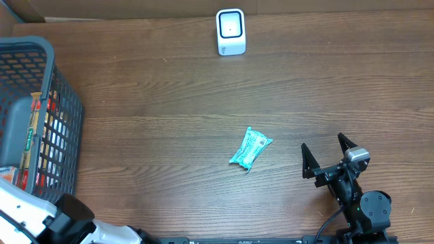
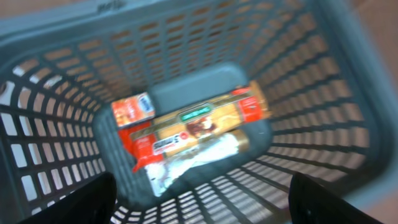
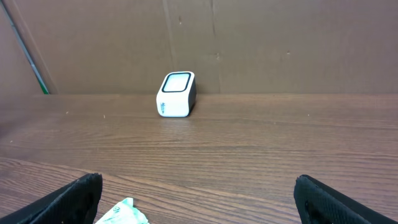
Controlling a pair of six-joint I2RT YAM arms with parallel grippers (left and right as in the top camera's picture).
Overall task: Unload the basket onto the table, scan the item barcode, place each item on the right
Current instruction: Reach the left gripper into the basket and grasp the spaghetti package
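A white barcode scanner [image 1: 230, 32] stands at the table's far edge, also seen in the right wrist view [image 3: 176, 94]. A teal packet [image 1: 250, 148] lies flat mid-table; its corner shows near my right gripper's left finger [image 3: 122, 213]. My right gripper [image 1: 323, 143] rests right of the packet, open and empty [image 3: 202, 202]. My left gripper [image 2: 202, 205] hovers open over the grey basket [image 2: 348, 74], nothing between its fingers. Below it lie a long tan package with a green label [image 2: 199, 121], a small red-and-white box [image 2: 132, 109] and a silvery packet [image 2: 199, 155].
The grey mesh basket [image 1: 64, 88] fills the table's left edge with packages inside. My left arm's white and black links [image 1: 41, 217] show at the bottom left corner. A brown cardboard wall [image 3: 249, 37] backs the scanner.
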